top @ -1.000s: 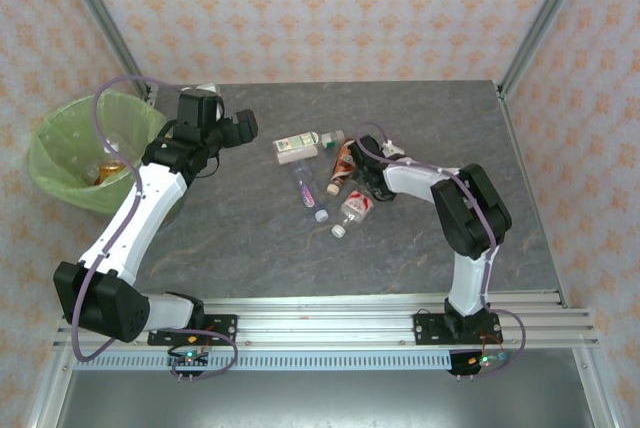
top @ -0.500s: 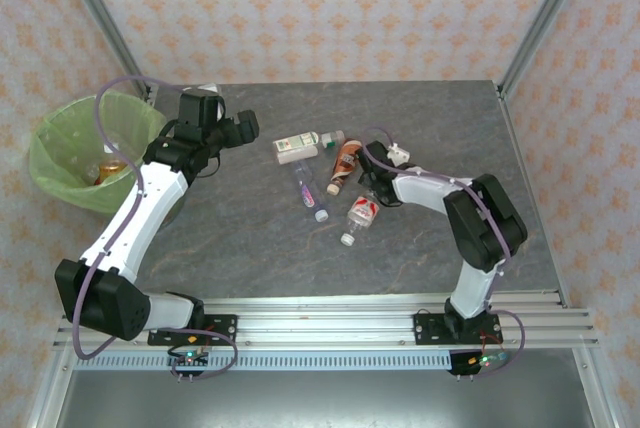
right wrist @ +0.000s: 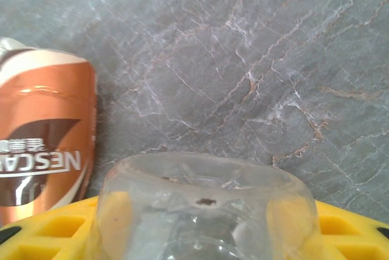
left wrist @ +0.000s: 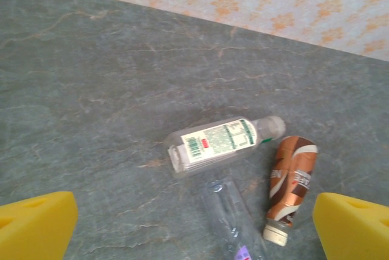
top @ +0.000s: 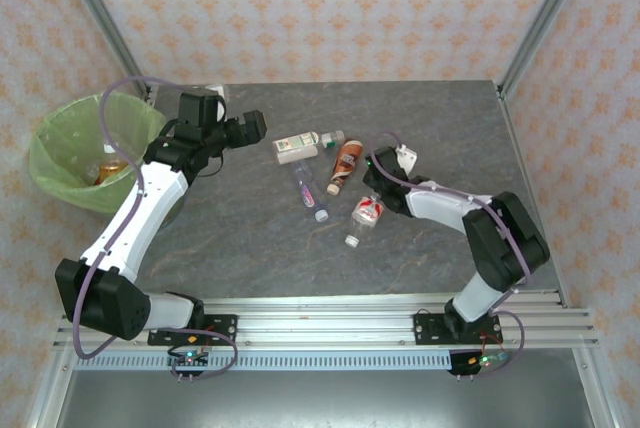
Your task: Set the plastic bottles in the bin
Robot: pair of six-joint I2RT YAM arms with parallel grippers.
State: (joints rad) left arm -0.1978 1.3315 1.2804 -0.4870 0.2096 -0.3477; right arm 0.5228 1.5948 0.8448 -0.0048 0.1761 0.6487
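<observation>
I see the grey stone-patterned table (top: 450,128) spread in front of both arms. The bin (top: 60,133) stands off its left edge, lined with a lime-green bag. Inside it lies something orange-brown (top: 110,170) that I cannot make out clearly.

The left gripper (top: 248,128) hangs over the table between the bin and the bottles. Its jaws are spread as wide as I have them. In the left wrist view its yellow fingertips (left wrist: 36,223) sit at the two lower corners with nothing between them but open table and bottles below.

The right gripper (top: 374,200) is down among the plastic bottles. Its jaws are partly drawn in around the base end of the red-labelled bottle (top: 366,213). In the right wrist view the clear base (right wrist: 200,211) sits between the yellow pads (right wrist: 48,229), which show through both sides. That bottle's cap end points toward me.

Three more lie on their sides close together:
- the white-green bottle (left wrist: 213,144), farthest back
- the brown Nescafé bottle (left wrist: 292,178), just right of it
- the purple-labelled bottle (top: 308,188), nearer
</observation>
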